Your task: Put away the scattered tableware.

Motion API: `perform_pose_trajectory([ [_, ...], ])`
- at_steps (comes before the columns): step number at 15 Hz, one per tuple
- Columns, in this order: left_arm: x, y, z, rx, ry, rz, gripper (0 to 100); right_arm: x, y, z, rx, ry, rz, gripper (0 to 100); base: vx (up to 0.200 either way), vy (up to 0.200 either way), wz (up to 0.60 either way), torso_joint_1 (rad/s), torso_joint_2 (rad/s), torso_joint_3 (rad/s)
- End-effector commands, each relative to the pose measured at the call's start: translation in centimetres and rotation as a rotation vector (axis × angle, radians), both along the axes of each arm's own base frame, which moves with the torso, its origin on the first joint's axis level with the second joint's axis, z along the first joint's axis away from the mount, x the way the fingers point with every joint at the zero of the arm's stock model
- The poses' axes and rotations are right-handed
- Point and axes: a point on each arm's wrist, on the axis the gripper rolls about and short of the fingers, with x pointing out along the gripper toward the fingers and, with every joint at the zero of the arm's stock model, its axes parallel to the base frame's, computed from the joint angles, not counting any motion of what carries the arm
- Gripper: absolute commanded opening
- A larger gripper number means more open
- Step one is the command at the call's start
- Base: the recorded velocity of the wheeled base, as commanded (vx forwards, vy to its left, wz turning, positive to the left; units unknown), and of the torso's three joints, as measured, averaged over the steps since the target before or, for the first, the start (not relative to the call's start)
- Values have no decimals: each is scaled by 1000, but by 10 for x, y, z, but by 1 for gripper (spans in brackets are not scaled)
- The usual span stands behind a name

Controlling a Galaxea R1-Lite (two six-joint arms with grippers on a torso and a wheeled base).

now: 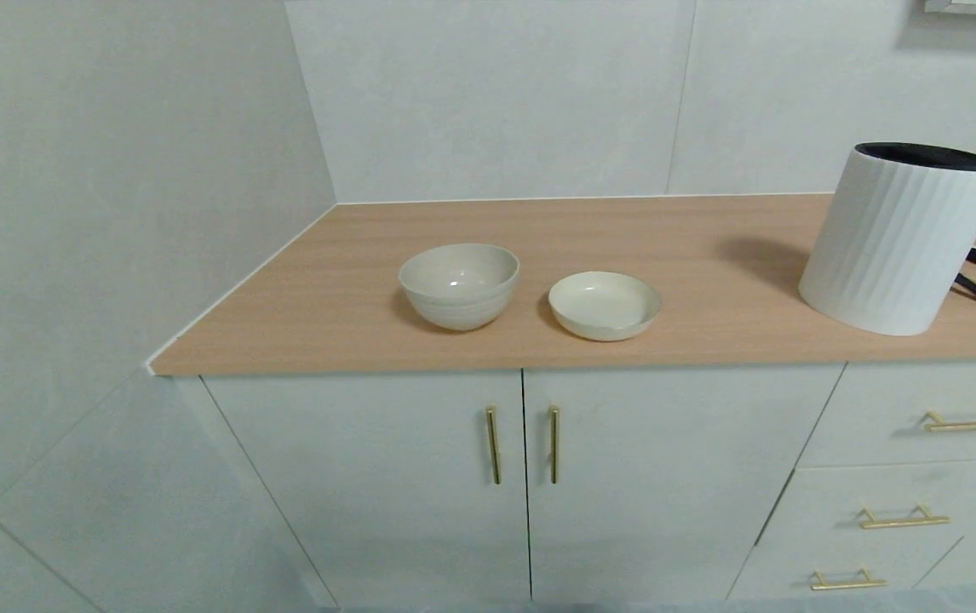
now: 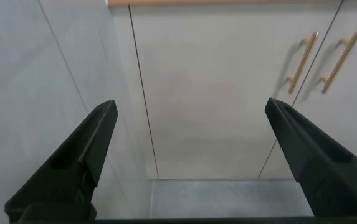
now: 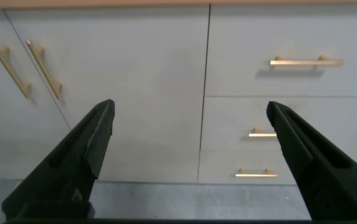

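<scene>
Wooden countertop [image 1: 709, 238] is seen across mid-frame in the head view. A deep beige bowl [image 1: 459, 285] is set left of centre, a shallow cream dish [image 1: 605, 304] just beside it without touching, and a white ribbed canister [image 1: 901, 238] at far right. The left gripper [image 2: 189, 109] and right gripper [image 3: 189, 109] are held empty with fingers spread wide, before white cabinet doors [image 1: 369, 477].

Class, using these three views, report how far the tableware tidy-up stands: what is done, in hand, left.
Done: nothing visible. The deep bowl and shallow dish both sit on the wooden countertop, and the cabinet doors below are shut. In hand: nothing. The left end effector and right end effector are open and empty, facing the cabinet fronts. Left: storing both pieces.
</scene>
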Motion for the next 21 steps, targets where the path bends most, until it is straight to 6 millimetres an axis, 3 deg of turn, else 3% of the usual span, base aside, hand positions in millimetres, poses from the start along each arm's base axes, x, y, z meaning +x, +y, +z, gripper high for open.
perform_pose_trajectory([
  [1,0,0,0,0,0,1,100,0,0,0,0,1,0,100,0,0,0,-183,481,271],
  [13,0,0,0,0,0,1,100,0,0,0,0,1,0,100,0,0,0,-140,449,306],
  [21,0,0,0,0,0,2,100,0,0,0,-2,1,1,100,0,0,0,-11,49,34],
])
